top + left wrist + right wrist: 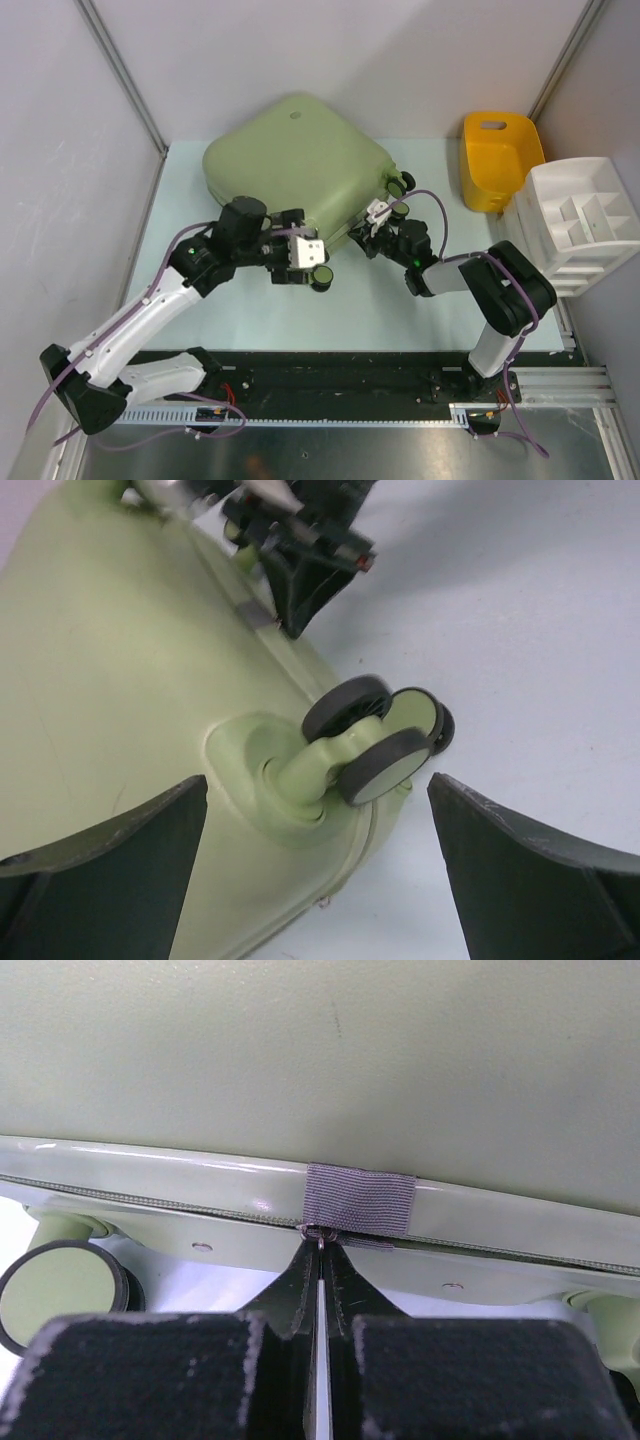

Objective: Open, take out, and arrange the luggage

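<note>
I see the closed pale sage-green hard-shell suitcase lying at the back of the worktop. My left fingers stand wide open either side of its grey corner wheel. My right fingers are pressed closed at the grey fabric tab on its seam.

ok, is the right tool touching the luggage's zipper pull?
Touching. The right wrist view shows the right tool shut, its tips pinching the small metal zipper pull at the luggage seam.
</note>
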Robot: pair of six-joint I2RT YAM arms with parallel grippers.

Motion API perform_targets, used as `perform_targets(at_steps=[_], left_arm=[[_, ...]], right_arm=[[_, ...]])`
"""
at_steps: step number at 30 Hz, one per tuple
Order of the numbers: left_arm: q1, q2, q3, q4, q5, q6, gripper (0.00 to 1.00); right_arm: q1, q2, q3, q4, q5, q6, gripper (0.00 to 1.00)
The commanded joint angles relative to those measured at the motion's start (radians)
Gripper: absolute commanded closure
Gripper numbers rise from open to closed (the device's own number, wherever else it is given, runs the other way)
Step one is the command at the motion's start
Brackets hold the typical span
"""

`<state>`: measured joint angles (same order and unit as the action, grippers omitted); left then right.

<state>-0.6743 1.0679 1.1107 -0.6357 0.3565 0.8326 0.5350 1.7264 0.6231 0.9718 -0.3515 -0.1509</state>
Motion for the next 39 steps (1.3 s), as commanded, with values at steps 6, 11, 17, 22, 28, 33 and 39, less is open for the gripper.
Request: perform_targets(at_steps=[6, 11, 17, 22, 28, 33, 39], left_arm=[[-0.166, 0.116, 0.072, -0.091, -0.131, 0.358, 0.04], [-0.169, 0.224, 0.168, -0.215, -0.108, 0.450, 0.07], [-0.169, 0.306, 0.175, -0.237, -0.169, 0.539, 0.16], [-0.169, 0.326, 0.156, -0.246, -0.202, 0.585, 0.25], [-0.169, 0.311, 0.130, -0.280, -0.235, 0.600, 0.62], [-0.163, 0.268, 0.097, -0.314, -0.225, 0.596, 0.98], [-0.130, 0.205, 0.046, -0.340, -0.208, 0.599, 1.00]], right_arm=[[-0.012, -0.059, 0.015, 0.008, 0.054, -0.042, 1.00], [-0.023, -0.065, 0.017, -0.015, 0.052, -0.047, 1.00], [-0.030, -0.067, 0.017, -0.013, 0.042, -0.052, 1.00], [-0.033, -0.062, 0.017, -0.008, 0.055, -0.059, 1.00], [-0.047, -0.067, 0.015, -0.016, 0.078, -0.079, 1.00], [-0.076, -0.073, 0.015, -0.019, 0.111, -0.105, 1.00], [-0.130, -0.079, 0.015, 0.014, 0.144, -0.143, 1.00]])
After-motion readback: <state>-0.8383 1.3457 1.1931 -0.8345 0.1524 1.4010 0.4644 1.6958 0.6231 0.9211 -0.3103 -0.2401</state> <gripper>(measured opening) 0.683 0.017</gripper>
